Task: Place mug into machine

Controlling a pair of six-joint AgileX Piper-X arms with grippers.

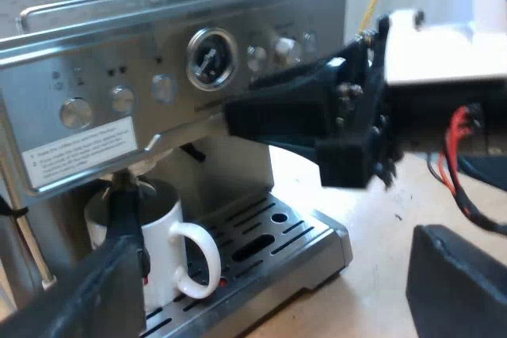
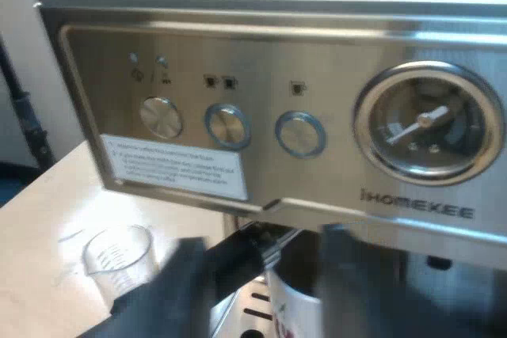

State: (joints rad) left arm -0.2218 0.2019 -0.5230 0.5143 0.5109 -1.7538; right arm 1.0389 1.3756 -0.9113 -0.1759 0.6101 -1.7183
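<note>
The espresso machine (image 2: 317,53) is finished in brushed silver, with dark lettering set under its gauge (image 2: 428,128); the gauge is rimmed in silver and faced in dark grey; a white label (image 2: 176,165) is printed with fine dark text; the mug (image 1: 162,235) is coloured white; the drip tray (image 1: 261,247) is patterned with dark slots; the measuring glass (image 2: 119,255) is clear, with faint marks; the table (image 1: 380,275) is coloured pale beige.

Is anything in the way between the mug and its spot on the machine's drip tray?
Nothing visible stands in the way. The mug is already on the drip tray, under the front of the espresso machine.
</note>
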